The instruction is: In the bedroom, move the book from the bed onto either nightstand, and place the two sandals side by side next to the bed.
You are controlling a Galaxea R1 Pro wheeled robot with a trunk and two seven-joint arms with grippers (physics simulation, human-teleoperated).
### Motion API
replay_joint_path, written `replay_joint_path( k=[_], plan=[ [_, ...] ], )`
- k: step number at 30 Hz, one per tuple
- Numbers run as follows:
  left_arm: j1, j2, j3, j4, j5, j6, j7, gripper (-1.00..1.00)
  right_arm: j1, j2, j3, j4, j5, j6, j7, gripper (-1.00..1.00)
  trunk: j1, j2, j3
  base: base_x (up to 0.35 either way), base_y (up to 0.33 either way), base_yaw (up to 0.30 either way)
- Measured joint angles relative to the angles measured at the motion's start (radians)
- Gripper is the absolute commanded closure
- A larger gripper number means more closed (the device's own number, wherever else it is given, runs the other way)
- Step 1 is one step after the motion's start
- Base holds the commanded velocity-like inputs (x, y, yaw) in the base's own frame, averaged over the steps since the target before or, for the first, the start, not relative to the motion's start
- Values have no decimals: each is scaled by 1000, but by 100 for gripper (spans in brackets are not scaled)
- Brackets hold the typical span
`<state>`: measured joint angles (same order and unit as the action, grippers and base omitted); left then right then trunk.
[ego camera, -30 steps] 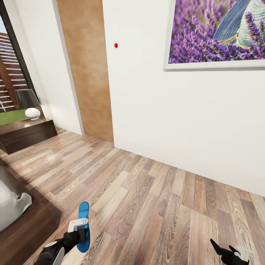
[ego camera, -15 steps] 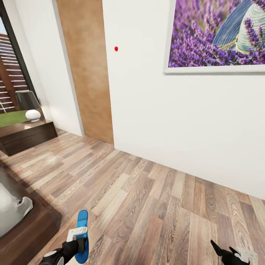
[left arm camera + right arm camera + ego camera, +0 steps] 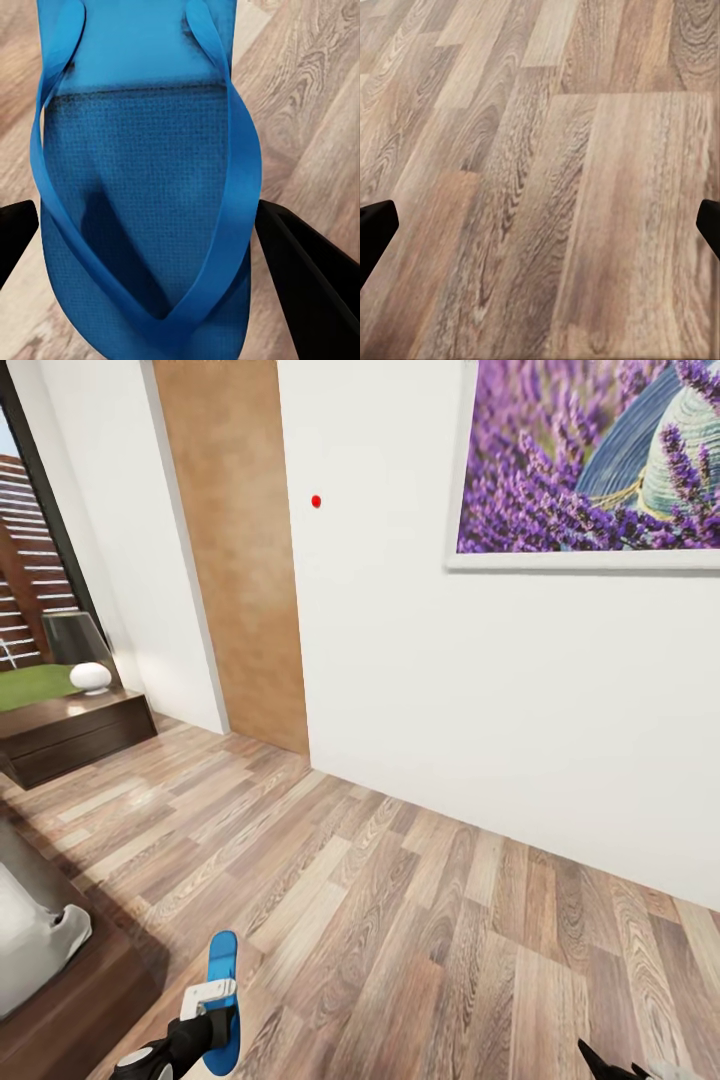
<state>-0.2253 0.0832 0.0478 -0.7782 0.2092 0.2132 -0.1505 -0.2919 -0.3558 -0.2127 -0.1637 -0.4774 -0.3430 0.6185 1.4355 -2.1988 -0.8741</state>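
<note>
A bright blue sandal (image 3: 222, 975) hangs low over the wood floor at the bottom left of the head view, with my left gripper (image 3: 208, 1010) shut on it. The left wrist view looks straight onto the sandal (image 3: 142, 187) and its thong straps, a black finger (image 3: 307, 277) on each side. Just left of it lies the bed (image 3: 85, 1000), with its pale-grey mattress and dark-brown base. A dark-brown nightstand (image 3: 75, 732) stands at the far left. My right gripper (image 3: 612, 1068) is at the bottom right, open over bare floor (image 3: 540, 225). The book and the other sandal are out of view.
A white-based lamp (image 3: 88, 672) sits on the nightstand. A brown wooden door (image 3: 240, 560) and a white wall with a framed lavender picture (image 3: 590, 460) stand ahead. A black-framed window (image 3: 30, 560) is at the left. Wood-plank floor (image 3: 400, 920) stretches between bed and wall.
The whole head view has shifted a little, so the camera moved. The left gripper still holds the sandal; both grippers sit slightly lower in the picture.
</note>
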Motion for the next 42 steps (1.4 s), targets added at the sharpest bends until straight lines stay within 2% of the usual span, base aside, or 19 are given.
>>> replay_joint_path(
  k=[5, 21, 31, 38, 42],
  plan=[
    [0, 0, 0, 0, 0, -1, 0, 100, 0, 0, 0, 2, 0, 0, 0, -100, -19, 35, 16, 0, 0, 0],
    [0, -1, 0, 0, 0, -2, 1, 100, 0, 0, 0, 2, 0, 0, 0, -100, -19, 35, 16, 0, 0, 0],
    [0, -2, -1, -1, 0, -1, 1, 100, 0, 0, 0, 2, 0, 0, 0, -100, -58, 105, 47, 0, 0, 0],
    [0, -2, -1, 0, 0, -1, 1, 100, 0, 0, 0, 2, 0, 0, 0, -100, -58, 105, 47, 0, 0, 0],
    [0, -2, -2, -1, 0, 0, 2, 100, 0, 0, 0, 2, 0, 0, 0, -100, -73, 133, 60, 0, 0, 0]
  ],
)
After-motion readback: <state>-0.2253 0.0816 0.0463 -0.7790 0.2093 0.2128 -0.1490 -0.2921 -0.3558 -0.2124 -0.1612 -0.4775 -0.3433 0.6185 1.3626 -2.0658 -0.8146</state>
